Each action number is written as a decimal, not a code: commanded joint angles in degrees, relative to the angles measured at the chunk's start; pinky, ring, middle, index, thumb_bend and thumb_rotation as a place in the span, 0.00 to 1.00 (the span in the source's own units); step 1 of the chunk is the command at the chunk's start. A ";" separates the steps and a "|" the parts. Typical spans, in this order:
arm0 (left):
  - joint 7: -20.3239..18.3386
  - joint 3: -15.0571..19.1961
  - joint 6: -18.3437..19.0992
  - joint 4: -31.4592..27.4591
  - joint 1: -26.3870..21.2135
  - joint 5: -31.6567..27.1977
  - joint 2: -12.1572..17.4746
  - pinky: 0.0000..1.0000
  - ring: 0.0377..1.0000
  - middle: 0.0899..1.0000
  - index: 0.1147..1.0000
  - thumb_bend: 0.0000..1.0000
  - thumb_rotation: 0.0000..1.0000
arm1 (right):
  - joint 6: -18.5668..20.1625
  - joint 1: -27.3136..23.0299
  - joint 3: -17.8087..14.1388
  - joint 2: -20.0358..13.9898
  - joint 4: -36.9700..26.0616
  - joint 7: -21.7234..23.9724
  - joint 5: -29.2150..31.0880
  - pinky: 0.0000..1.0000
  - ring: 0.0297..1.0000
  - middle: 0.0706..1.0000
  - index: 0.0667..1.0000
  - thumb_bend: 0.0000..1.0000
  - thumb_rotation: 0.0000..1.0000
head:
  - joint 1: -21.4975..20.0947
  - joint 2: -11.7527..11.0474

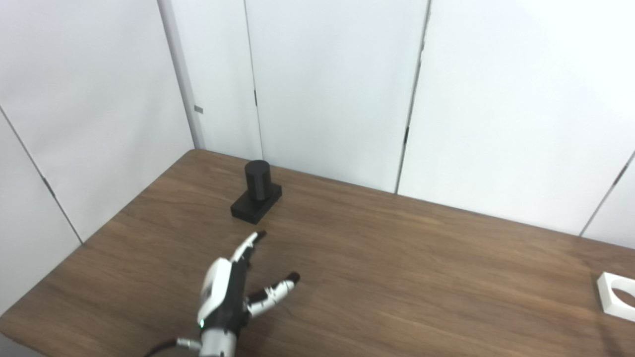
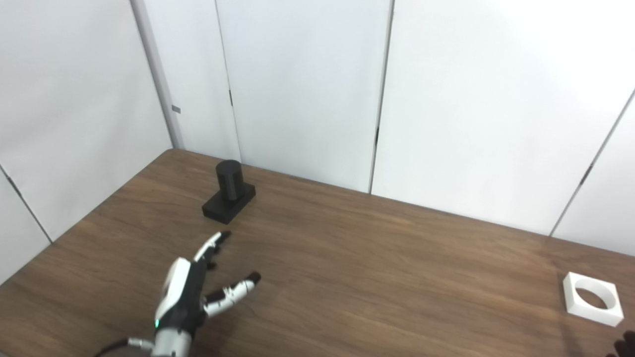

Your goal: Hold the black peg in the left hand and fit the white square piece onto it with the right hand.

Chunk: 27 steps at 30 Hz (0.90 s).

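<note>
Our left hand (image 1: 225,292) reaches over the wooden table (image 1: 397,258) with fingers spread and empty, short of the black peg (image 1: 257,191) standing upright near the far edge, while the white square piece (image 2: 593,298) lies well apart at the right, our right hand barely in view, its state unclear

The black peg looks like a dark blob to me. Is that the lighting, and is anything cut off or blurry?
Left eye view: black peg so dark that its surface detail is lost; white square piece cropped by the right edge. Right eye view: that piece shows whole; left hand reasonably sharp, soft shadow on the table; even light, no glare.
</note>
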 commanded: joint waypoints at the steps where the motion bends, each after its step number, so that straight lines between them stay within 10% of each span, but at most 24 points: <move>1: -0.37 1.04 0.41 0.81 -3.94 3.47 3.09 0.88 0.94 0.95 0.91 0.80 0.43 | -0.02 2.14 1.37 3.07 5.07 -0.30 0.22 1.00 1.00 1.00 1.00 0.73 0.97 | 0.06 0.03; 20: 0.87 -0.29 0.09 26.57 -23.36 17.64 20.07 0.83 0.90 0.90 0.83 0.83 0.57 | -2.60 1.83 1.89 4.23 6.21 0.35 -0.67 1.00 1.00 1.00 1.00 0.68 1.00 | -0.89 0.20; 27: 1.22 -1.51 1.35 31.79 -26.09 19.33 22.03 0.86 0.91 0.90 0.84 0.84 0.58 | -2.84 2.08 2.85 3.59 5.71 1.44 -0.97 1.00 1.00 1.00 1.00 0.71 1.00 | -1.16 0.35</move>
